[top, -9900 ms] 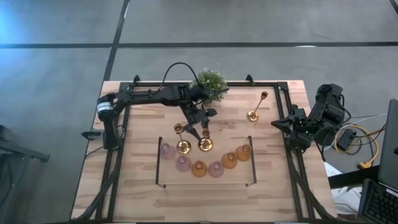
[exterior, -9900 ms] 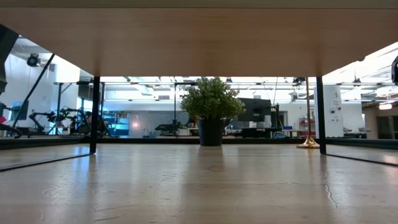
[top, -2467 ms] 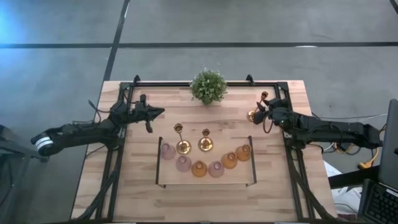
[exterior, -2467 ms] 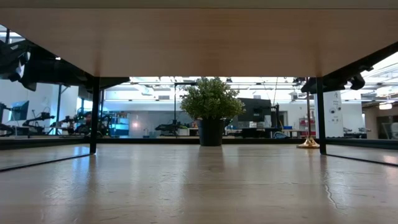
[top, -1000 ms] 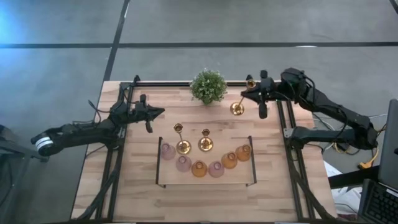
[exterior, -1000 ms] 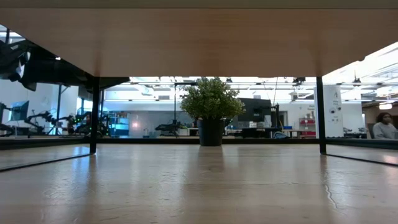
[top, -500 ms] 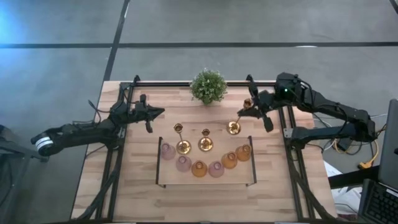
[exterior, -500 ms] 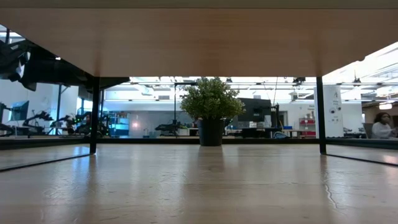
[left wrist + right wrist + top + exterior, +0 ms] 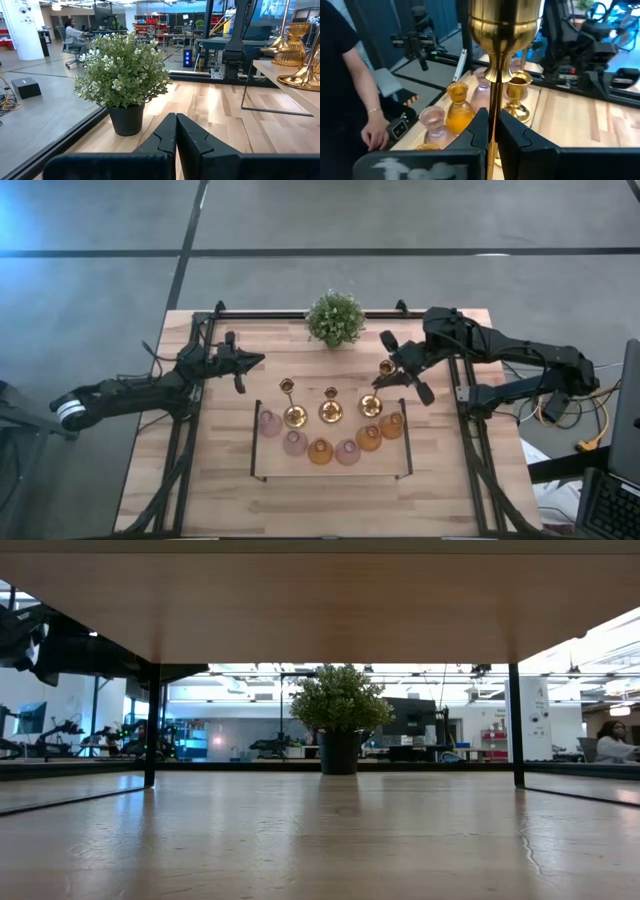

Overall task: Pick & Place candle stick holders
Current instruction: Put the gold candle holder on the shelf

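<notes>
While the left tool is waiting shut over the bench's left side, the right tool is gripping the third brass candlestick by its stem, its base sitting beside two other candlesticks behind the arc of glass cups.

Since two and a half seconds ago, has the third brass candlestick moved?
Yes. The right end effector, shut on the brass candlestick, has carried it from the table's far right, away from the potted plant, to the raised shelf.
</notes>
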You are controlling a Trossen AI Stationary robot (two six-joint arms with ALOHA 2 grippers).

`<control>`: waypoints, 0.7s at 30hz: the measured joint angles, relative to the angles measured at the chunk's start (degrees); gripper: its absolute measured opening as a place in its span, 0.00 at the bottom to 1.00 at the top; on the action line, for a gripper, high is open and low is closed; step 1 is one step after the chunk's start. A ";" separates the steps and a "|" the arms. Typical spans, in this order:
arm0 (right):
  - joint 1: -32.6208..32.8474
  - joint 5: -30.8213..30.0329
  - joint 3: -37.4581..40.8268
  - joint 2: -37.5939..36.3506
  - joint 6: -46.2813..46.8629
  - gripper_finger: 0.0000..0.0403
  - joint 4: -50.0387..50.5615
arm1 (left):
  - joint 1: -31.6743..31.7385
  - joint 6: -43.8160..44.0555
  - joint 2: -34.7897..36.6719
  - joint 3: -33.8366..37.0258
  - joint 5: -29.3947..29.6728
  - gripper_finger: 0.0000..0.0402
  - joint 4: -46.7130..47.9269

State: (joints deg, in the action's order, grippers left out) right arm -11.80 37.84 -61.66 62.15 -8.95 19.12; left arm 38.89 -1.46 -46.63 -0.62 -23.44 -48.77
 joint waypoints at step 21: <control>2.59 1.84 0.13 5.48 0.16 0.03 -2.15 | 0.01 0.00 0.00 0.00 0.00 0.03 0.01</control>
State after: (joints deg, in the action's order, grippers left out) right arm -9.22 39.68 -61.54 67.64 -8.79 16.97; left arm 38.90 -1.46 -46.63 -0.62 -23.44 -48.77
